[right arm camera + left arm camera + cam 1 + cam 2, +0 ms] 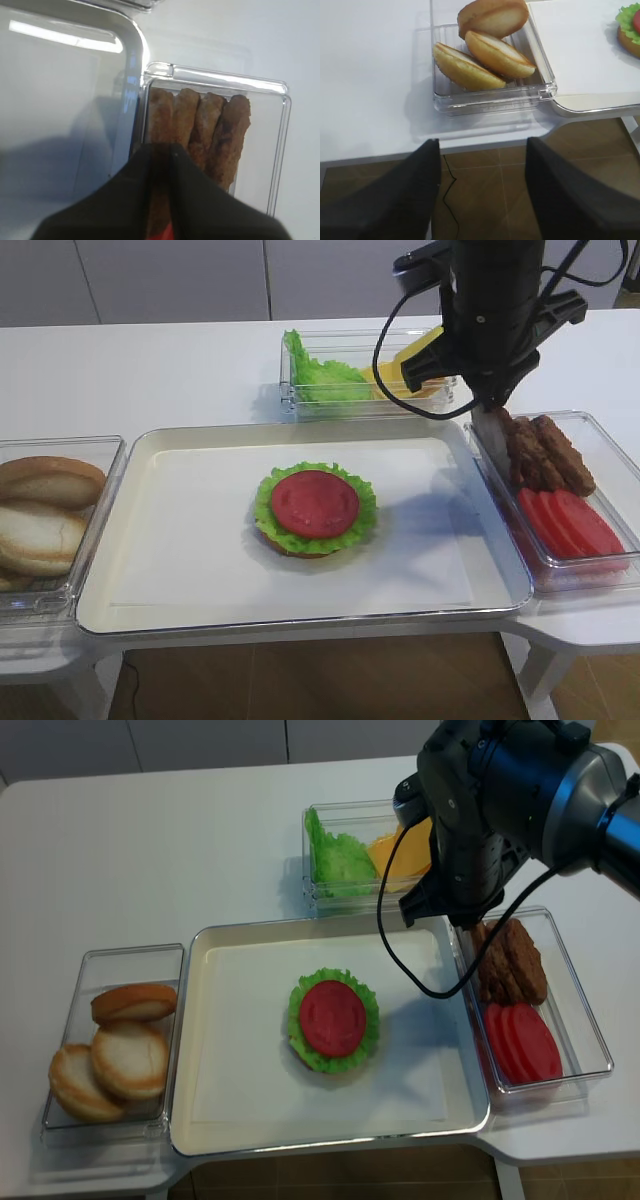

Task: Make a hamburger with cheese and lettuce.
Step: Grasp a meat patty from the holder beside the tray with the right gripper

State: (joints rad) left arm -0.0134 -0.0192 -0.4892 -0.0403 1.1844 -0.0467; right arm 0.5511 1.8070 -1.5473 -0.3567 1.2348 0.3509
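The hamburger [315, 508] lies in the middle of the white tray [180, 570]: bun base, frilly green leaf, red tomato disc on top. Loose lettuce [325, 380] and yellow cheese [400, 380] share a clear box behind the tray. My right gripper [162, 150] reaches down into the right-hand box, shut on the leftmost of several brown patties [210, 130] standing on edge. In the overhead view it [490, 425] sits at that box's far left corner. My left gripper [482, 145] is open and holds nothing, hanging over the floor off the table's front edge.
A clear box of bun halves [490, 50] stands left of the tray. Red tomato slices [570, 520] fill the near half of the patty box [610, 455]. The right arm and its cable hang over the cheese box.
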